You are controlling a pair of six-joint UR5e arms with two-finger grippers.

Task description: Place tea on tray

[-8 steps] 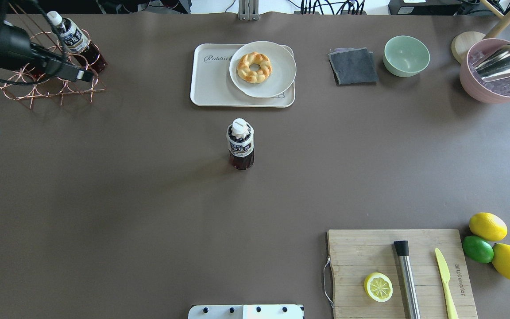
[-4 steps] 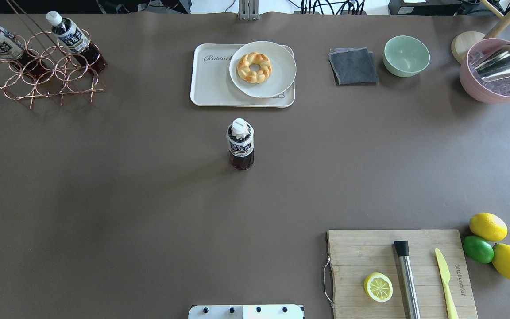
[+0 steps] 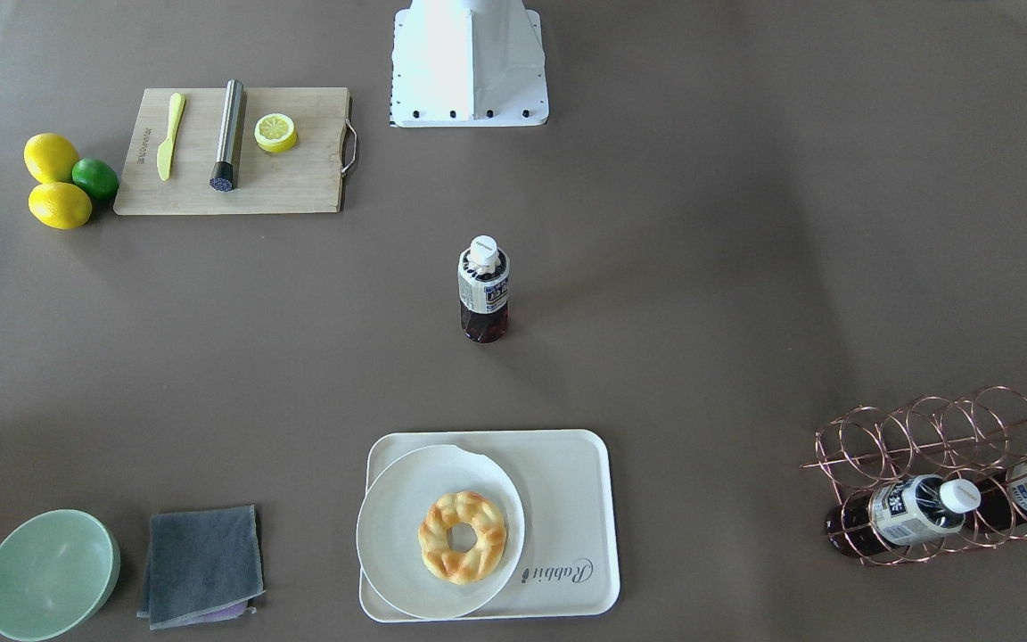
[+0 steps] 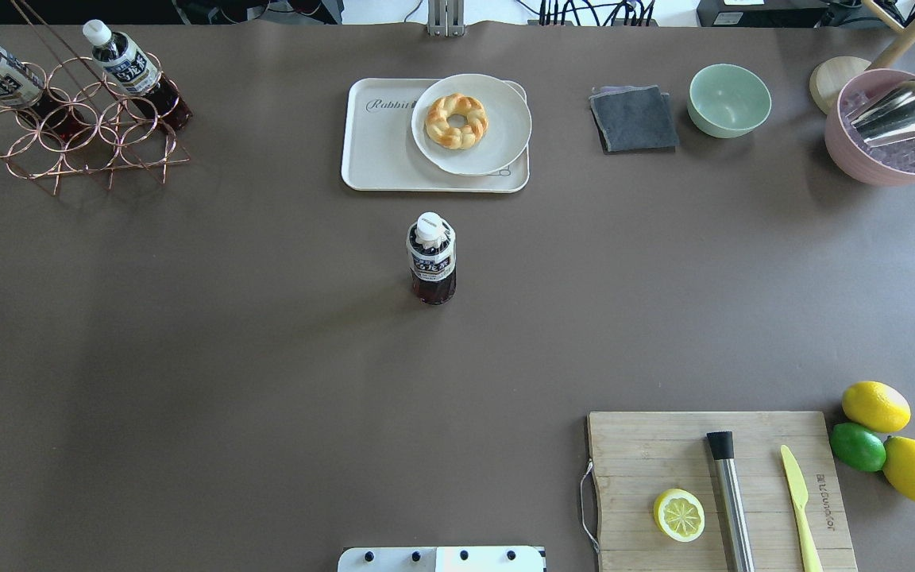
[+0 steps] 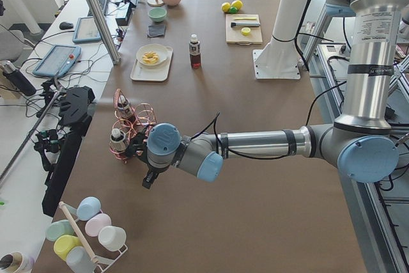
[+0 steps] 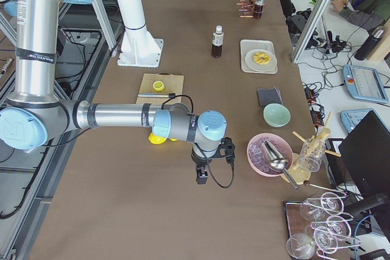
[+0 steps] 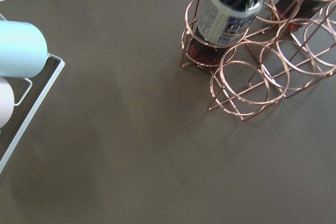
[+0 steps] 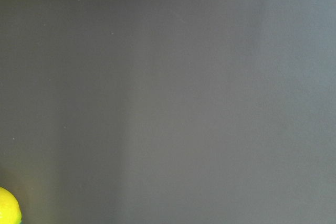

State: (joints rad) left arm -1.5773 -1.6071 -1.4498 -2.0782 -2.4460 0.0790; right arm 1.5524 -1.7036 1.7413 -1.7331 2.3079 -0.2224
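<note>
Tea (image 4: 431, 258) stands upright at approx the table (image 4: 227, 357) ctr, on its base w/ white cap (image 4: 428, 227) up, so its long axis is vertical. It sits on the robot's side of the tray (image 4: 382, 155), near it but apart, w/ nothing btwn them. The tray's right part is taken by a round plate (image 4: 505, 127) w/ a doughnut (image 4: 457, 121). The bare strip is on the robot's left, by the lettering.

Neither claw shows in the overhead or front views. The left gripper (image 5: 149, 180) is beside the copper rack (image 4: 68, 135) at the table's left end. The right gripper (image 6: 201, 178) is past the lemons (image 4: 875, 406) at the right end. Each shows clearly in one side view only. Fingers apart or together: apart on both. The wrist cams show no fingertips, just tabletop, the rack, some cups and a lemon edge.

So the tea is well apart from both, inward along the table from each end. Which arm is nearer: can't tell, looks abt even.

Judgement: task not begun, tea untouched. The coming move = a long reach to ctr, then a side-on pinch across the body below the cap. The vertical axis and round body allow any approach dir. The left arm prob suits better, as the tray's free strip is on its side. Risk: a tall narrow bottle tips if nudged before the fingers close.
</note>
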